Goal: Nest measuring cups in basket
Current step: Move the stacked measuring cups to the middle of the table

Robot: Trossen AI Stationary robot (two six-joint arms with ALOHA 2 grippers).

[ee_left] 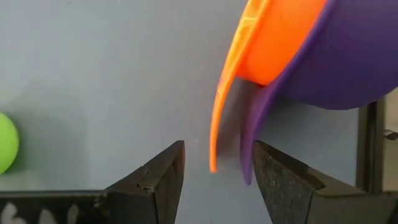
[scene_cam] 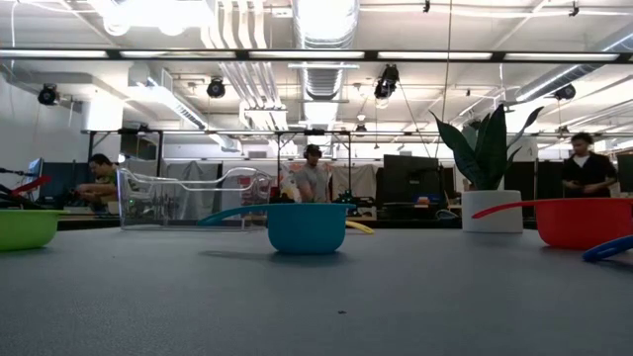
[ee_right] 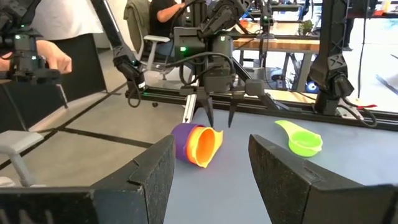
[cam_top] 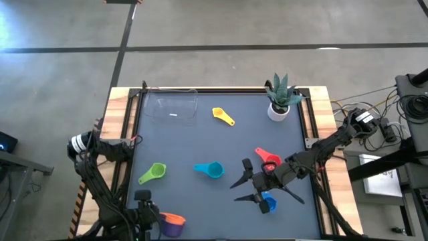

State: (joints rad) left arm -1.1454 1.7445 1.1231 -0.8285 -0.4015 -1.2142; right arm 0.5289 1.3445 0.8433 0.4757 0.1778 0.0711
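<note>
An orange cup nested in a purple cup (cam_top: 172, 224) lies on its side at the table's near left. My left gripper (ee_left: 214, 177) is open and points down, one finger on each side of the two handles (ee_left: 217, 137), with a gap showing. It also shows in the right wrist view (ee_right: 217, 115). My right gripper (cam_top: 235, 191) is open and empty at the near right, above the table between the red cup (cam_top: 267, 159) and the blue cup (cam_top: 269, 203). The green (cam_top: 152, 174), light blue (cam_top: 209, 170) and yellow (cam_top: 223, 116) cups rest on the table. The clear basket (cam_top: 172, 107) stands at the far left.
A white pot with a spiky green plant (cam_top: 281, 100) stands at the far right corner. Wooden rails edge the table's left (cam_top: 120, 134) and right (cam_top: 321, 127) sides. People stand or sit in the room beyond the table (scene_cam: 315, 178).
</note>
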